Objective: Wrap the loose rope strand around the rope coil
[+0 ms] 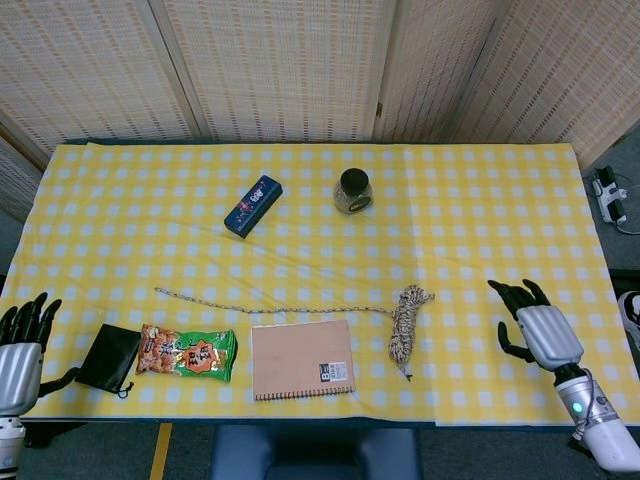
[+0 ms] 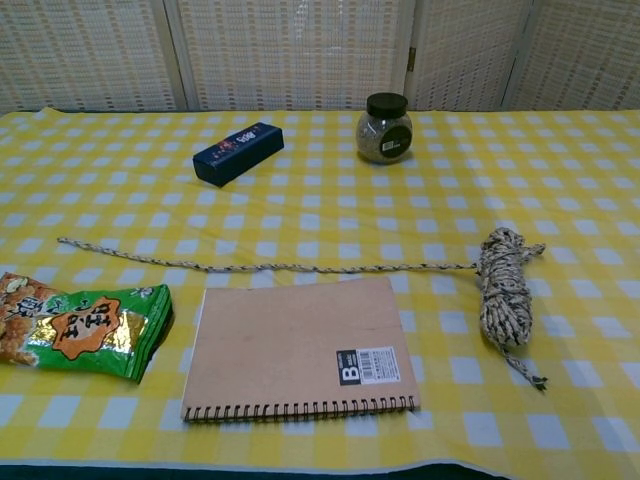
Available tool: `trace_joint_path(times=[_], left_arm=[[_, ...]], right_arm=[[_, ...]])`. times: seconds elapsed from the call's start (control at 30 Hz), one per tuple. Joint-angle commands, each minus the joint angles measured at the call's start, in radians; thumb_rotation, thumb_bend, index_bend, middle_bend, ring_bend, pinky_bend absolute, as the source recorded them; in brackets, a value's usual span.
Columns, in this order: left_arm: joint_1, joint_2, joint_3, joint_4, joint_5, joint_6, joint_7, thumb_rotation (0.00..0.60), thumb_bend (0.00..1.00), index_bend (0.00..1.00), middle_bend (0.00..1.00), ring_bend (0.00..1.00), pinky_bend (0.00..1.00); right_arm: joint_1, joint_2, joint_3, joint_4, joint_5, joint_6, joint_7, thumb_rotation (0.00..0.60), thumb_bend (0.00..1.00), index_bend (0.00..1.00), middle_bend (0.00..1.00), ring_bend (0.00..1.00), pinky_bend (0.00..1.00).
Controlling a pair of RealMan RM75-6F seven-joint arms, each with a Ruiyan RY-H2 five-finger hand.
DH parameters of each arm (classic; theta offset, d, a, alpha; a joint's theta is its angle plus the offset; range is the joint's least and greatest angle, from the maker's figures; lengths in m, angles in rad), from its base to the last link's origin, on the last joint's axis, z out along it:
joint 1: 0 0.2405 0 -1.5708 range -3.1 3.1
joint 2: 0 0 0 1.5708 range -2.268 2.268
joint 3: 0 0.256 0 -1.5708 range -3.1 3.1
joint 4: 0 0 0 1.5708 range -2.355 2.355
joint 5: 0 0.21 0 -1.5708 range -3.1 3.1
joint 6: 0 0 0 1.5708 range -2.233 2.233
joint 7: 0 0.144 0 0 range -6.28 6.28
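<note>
Fingers of the right hand [image 1: 535,325] are spread and hold nothing, near the speckled cream-and-dark braided rope coil [image 1: 404,329]; the left hand [image 1: 18,340], at the near-left edge, is likewise spread and unladen. Light, limp and probably grippy, the coil lies right of the brown spiral notebook [image 1: 302,359], its loose strand [image 1: 270,306] trailing left. Best pinch the strand's far-left tip while steadying the bundle's middle.
</note>
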Motion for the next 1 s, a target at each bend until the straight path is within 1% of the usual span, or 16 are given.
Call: trace_joint_path(times=[0.03, 0.23, 0.4, 0.43, 0.5, 0.57, 0.63, 0.67, 0.7, 0.8, 0.87, 1.0], left_arm=[[0.001, 0.000, 0.001, -0.002, 0.001, 0.000, 0.000, 0.600, 0.13, 0.00, 0.00, 0.00, 0.00], [0.002, 0.001, 0.003, -0.006, 0.008, 0.001, 0.001, 0.600, 0.14, 0.00, 0.00, 0.00, 0.00], [0.005, 0.004, 0.004, -0.007, 0.006, -0.001, 0.000, 0.600, 0.13, 0.00, 0.00, 0.00, 0.00], [0.005, 0.005, 0.005, -0.009, 0.006, -0.001, 0.001, 0.600, 0.13, 0.00, 0.00, 0.00, 0.00], [0.006, 0.005, 0.006, -0.011, 0.008, -0.001, 0.002, 0.600, 0.13, 0.00, 0.00, 0.00, 0.00], [0.007, 0.005, 0.007, -0.013, 0.010, -0.001, 0.004, 0.600, 0.13, 0.00, 0.00, 0.00, 0.00], [0.008, 0.007, 0.008, -0.016, 0.009, -0.001, 0.006, 0.600, 0.13, 0.00, 0.00, 0.00, 0.00], [0.009, 0.008, 0.008, -0.017, 0.008, -0.001, 0.006, 0.600, 0.14, 0.00, 0.00, 0.00, 0.00], [0.010, 0.009, 0.009, -0.018, 0.007, -0.001, 0.006, 0.600, 0.14, 0.00, 0.00, 0.00, 0.00], [0.012, 0.012, 0.009, -0.023, 0.007, 0.001, 0.007, 0.600, 0.13, 0.00, 0.00, 0.00, 0.00], [0.013, 0.013, 0.010, -0.025, 0.008, 0.001, 0.008, 0.600, 0.13, 0.00, 0.00, 0.00, 0.00], [0.017, 0.015, 0.012, -0.028, 0.005, 0.000, 0.008, 0.600, 0.13, 0.00, 0.00, 0.00, 0.00]], right_arm=[[0.025, -0.025, 0.003, 0.023, 0.008, -0.034, 0.002, 0.470, 0.71, 0.00, 0.18, 0.16, 0.00], [0.077, -0.068, 0.003, 0.060, 0.013, -0.104, 0.009, 0.472, 0.71, 0.00, 0.21, 0.16, 0.00], [0.112, -0.104, 0.008, 0.101, -0.008, -0.114, -0.003, 0.469, 0.71, 0.00, 0.21, 0.17, 0.00], [0.123, -0.111, 0.007, 0.112, -0.019, -0.118, -0.017, 0.468, 0.70, 0.00, 0.21, 0.17, 0.00], [0.142, -0.125, 0.005, 0.134, -0.035, -0.127, -0.050, 0.470, 0.62, 0.00, 0.20, 0.17, 0.00], [0.159, -0.137, 0.003, 0.152, -0.053, -0.130, -0.086, 0.477, 0.49, 0.00, 0.18, 0.16, 0.00], [0.178, -0.153, -0.003, 0.176, -0.086, -0.126, -0.128, 0.484, 0.39, 0.00, 0.16, 0.15, 0.00], [0.187, -0.159, -0.008, 0.186, -0.101, -0.127, -0.143, 0.499, 0.34, 0.00, 0.14, 0.14, 0.00], [0.197, -0.166, -0.012, 0.196, -0.118, -0.127, -0.155, 0.518, 0.31, 0.00, 0.13, 0.14, 0.00], [0.232, -0.184, -0.027, 0.235, -0.166, -0.142, -0.196, 0.575, 0.29, 0.01, 0.12, 0.14, 0.00], [0.257, -0.197, -0.037, 0.260, -0.195, -0.156, -0.221, 0.600, 0.29, 0.06, 0.12, 0.14, 0.00], [0.301, -0.228, -0.050, 0.315, -0.242, -0.170, -0.238, 0.600, 0.29, 0.13, 0.14, 0.17, 0.00]])
